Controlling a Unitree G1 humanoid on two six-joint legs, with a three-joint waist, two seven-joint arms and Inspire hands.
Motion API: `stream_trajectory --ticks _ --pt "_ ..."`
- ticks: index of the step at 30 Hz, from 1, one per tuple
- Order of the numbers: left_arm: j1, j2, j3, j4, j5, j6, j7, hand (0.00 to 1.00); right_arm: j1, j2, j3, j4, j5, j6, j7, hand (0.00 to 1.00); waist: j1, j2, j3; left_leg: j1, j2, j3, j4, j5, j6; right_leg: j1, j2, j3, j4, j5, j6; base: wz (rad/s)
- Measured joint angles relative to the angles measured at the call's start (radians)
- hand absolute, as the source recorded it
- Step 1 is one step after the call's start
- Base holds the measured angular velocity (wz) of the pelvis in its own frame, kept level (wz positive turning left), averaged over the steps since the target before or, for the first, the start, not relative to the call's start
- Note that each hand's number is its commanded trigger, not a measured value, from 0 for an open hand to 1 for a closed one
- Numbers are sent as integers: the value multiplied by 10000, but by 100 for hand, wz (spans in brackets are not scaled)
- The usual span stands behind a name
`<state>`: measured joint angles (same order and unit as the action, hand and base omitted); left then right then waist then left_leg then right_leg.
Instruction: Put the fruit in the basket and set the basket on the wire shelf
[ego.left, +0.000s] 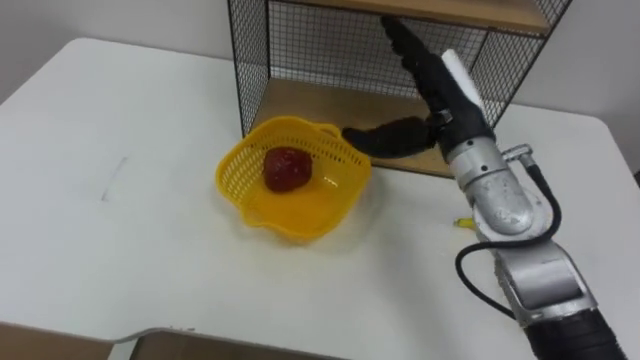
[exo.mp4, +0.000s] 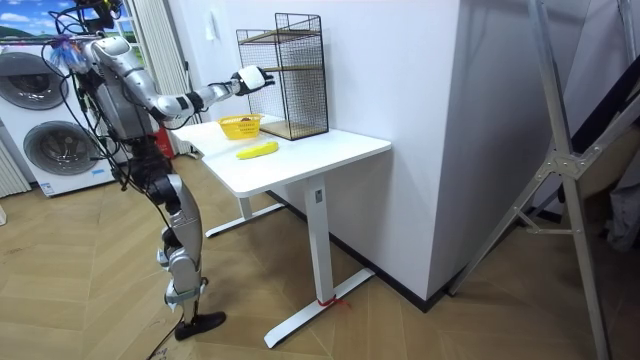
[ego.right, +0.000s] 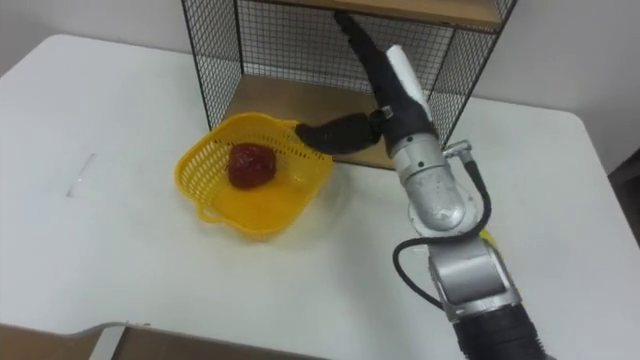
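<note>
**Left eye view: one fruit in the basket, my right hand open well above it**

The yellow basket (ego.left: 235, 170) sits on the white worktop (ego.left: 120, 230), just in front of the wire shelf (ego.left: 255, 60), with a red fruit (ego.left: 287, 168) lying in its bottom. In the room view a banana (exo.mp4: 257, 150) lies on the worktop near the basket, so I judge the loading is not finished.

The basket looks like thin plastic mesh. I expect it to be light, a little springy at the wavy rim, and likely to slide on the smooth worktop if I nudge it. The red fruit should roll if the basket tips, so it has to be carried level. The best hold is probably a pinch on the rim's thicker edge, thumb inside and fingers outside, on the side nearest the shelf.

My right hand (ego.left: 435, 98) is released and grasps nothing. Its fingers point straight up and forward against the shelf's mesh. The thumb reaches sideways well above the basket's rim, and does not touch it. My forearm comes in from the lower right, above the worktop and over the front of the shelf's lower wooden board (ego.left: 300, 100).
</note>
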<state>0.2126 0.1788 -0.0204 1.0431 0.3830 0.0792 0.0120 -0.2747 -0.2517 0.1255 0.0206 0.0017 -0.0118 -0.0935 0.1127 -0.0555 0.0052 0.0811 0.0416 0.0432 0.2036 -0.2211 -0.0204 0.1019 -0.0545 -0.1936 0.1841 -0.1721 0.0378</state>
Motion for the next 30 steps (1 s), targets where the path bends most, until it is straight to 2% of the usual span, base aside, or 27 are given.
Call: stream_trajectory --ticks 3,7,12,14,16,21,24,30 --pt "113 -5 -8 0 13 -24 27 0 3 -243 -59 -6 320 -91 -382 0 -161 41 -29 9 1 35 9 0 0 -7 0 22 2 2 -2 -2" --pt "347 -99 162 -48 27 -22 32 0 65 -276 -586 -62 356 -93 -705 0 -307 104 -89 78 4 111 7 0 1 4 0 83 17 2 -3 -4" --pt "717 -149 320 -234 25 -19 58 0 455 -330 -1283 -472 317 -183 -1155 0 -364 132 -105 175 9 232 -65 0 2 18 5 199 28 2 -3 -7" --pt "765 -143 499 -236 20 -21 65 0 577 -476 -1535 -449 284 -286 -1291 0 -381 114 -111 195 9 248 -62 0 2 28 4 222 35 2 -4 -4" --pt "841 -98 581 -234 14 -28 165 0 822 -741 -1608 -314 261 -432 -1656 0 -399 62 -87 210 11 287 -59 1 3 27 4 264 38 2 -4 -4" --pt "841 -84 576 -219 17 -47 275 0 1590 -740 -1904 178 94 -425 -1996 0 -593 -51 -25 173 11 295 -116 -1 5 7 4 269 41 2 -4 -1" --pt "714 -80 563 -221 13 -47 276 0 1948 -742 -1908 221 17 -416 -2043 0 -616 -16 -14 175 13 378 -146 -1 5 -53 7 367 45 3 -4 -8" --pt "542 -43 572 -290 15 -47 282 0 2051 -739 -1897 420 15 -416 -2054 0 -617 17 -15 222 13 469 -161 -1 6 -77 23 483 18 3 -4 -3"
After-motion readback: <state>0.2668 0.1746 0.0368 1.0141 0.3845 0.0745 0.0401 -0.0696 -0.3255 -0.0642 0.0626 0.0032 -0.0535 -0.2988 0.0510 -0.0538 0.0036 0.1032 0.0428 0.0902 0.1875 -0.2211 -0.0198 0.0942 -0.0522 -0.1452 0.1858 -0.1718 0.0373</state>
